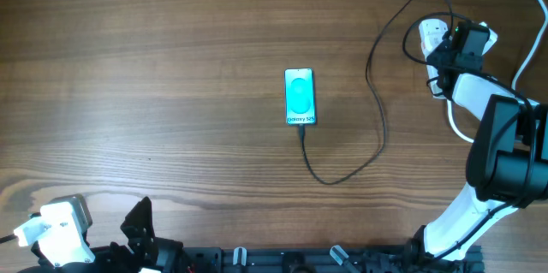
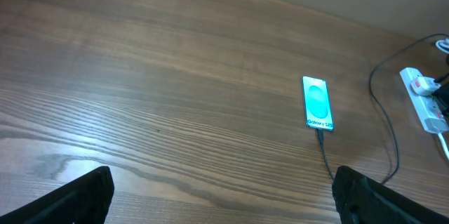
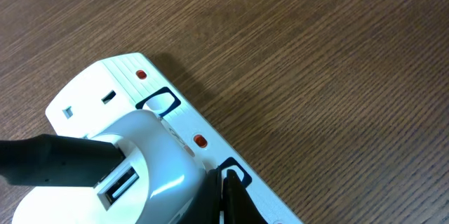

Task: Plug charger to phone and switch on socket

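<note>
1. The socket (image 3: 126, 76) lies at the far right of the wooden surface (image 1: 171, 68). A white adapter (image 3: 158, 164) is plugged into it.
2. The right end effector (image 3: 226, 185) is directly over the socket, with its fingers pressed together into one narrow tip and nothing between them.
3. That tip sits at the edge of the second rocker switch (image 3: 237, 172), just right of the adapter. Touching or just above, cannot tell. There is a small red mark (image 3: 200, 140) beside it on the strip.
4. The first rocker switch (image 3: 158, 101), further along the strip, is clear of the tip, with its own red mark next to it.
5. The phone (image 1: 300, 96) lies flat and screen up mid-surface, well apart from the right end effector and to its left. The screen is turquoise.
6. The charger (image 1: 377, 110) is a thin black cable. One end meets the near short edge of the phone. From there it loops toward the near side, then runs right and up to the far-right socket area. How deep the plug sits is too small to tell.
7. The left end effector (image 2: 223, 185) is at the near left edge, with its fingers spread wide and holding nothing.
8. From the left wrist view, the phone is ahead and to the right, well apart from the fingers, and the socket is further right still.
</note>
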You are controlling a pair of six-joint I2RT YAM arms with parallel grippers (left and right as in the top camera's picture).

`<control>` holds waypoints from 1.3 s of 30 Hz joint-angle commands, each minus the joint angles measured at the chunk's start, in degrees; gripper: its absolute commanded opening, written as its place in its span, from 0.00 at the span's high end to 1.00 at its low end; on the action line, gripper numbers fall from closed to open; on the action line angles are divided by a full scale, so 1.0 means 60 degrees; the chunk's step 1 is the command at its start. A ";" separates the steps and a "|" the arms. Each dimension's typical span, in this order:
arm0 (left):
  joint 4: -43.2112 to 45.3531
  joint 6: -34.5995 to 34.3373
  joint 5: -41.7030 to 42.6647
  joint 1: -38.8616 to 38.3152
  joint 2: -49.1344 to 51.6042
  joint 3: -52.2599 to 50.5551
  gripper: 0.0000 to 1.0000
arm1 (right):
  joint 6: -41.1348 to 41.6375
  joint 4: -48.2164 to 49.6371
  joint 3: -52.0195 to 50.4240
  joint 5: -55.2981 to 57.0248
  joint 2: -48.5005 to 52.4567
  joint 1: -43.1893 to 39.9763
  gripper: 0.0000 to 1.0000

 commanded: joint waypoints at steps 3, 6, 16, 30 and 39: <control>0.0047 -0.0084 -0.0160 -0.0007 -0.0069 -0.0062 0.00 | -0.0175 0.0018 0.0244 -0.0113 0.0248 0.0015 0.95; 0.0051 -0.0084 -0.0160 -0.0007 -0.0069 -0.0062 0.00 | -0.0197 0.0018 0.0386 -0.0069 0.0248 0.0015 0.96; 0.0047 -0.0084 -0.0160 -0.0007 -0.0069 -0.0062 0.00 | -0.0193 -0.0124 0.0408 -0.0040 0.0277 0.0015 0.96; 0.0047 -0.0084 -0.0160 -0.0007 -0.0069 -0.0062 0.00 | -0.0197 -0.0495 0.0408 -0.0798 0.0849 0.0404 0.96; 0.0047 -0.0084 -0.0160 -0.0007 -0.0069 -0.0062 0.00 | -0.0164 -0.1523 0.0408 -0.0765 0.0849 0.0758 0.96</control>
